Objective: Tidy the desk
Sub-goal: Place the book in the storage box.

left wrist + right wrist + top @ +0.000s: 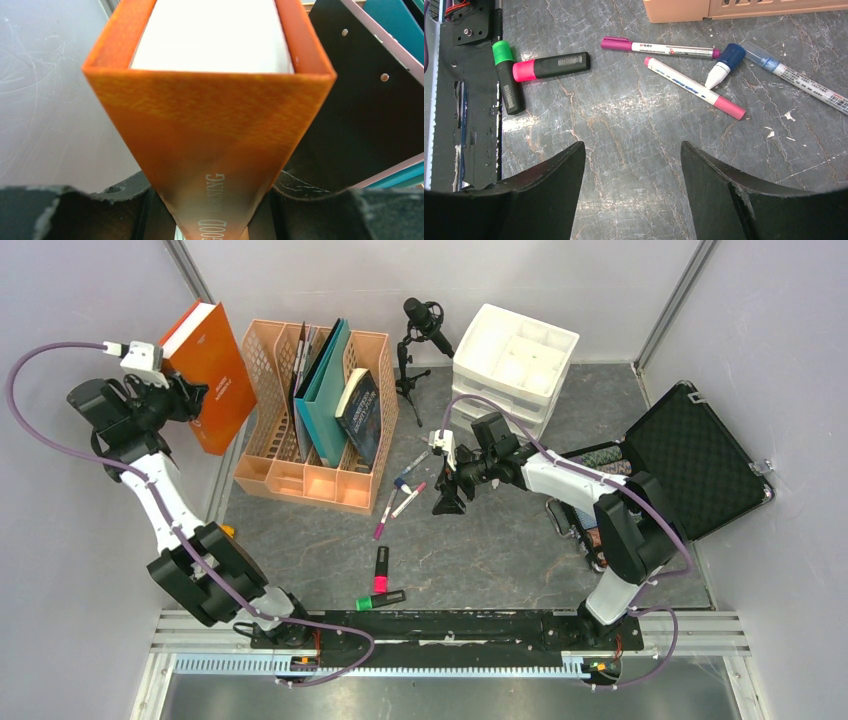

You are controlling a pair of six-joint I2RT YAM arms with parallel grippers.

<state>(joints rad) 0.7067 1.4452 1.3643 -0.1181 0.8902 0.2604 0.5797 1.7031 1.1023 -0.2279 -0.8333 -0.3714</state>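
Note:
The desk (500,550) is dark grey stone-patterned. My left gripper (185,392) is shut on an upright orange book (212,375), held at the far left beside the peach file organizer (320,415). In the left wrist view the gripper (210,205) clamps the book's spine (210,125). My right gripper (448,502) is open and empty, low over bare desk (634,115) right of several loose markers (408,490). In the right wrist view the gripper (633,150) faces the markers (694,87), a pink highlighter (551,66) and a green highlighter (506,75).
The organizer holds teal and black folders (325,390) and a dark book (360,415). A microphone on a tripod (420,335) and a white drawer unit (515,360) stand at the back. An open black foam-lined case (700,460) lies at the right.

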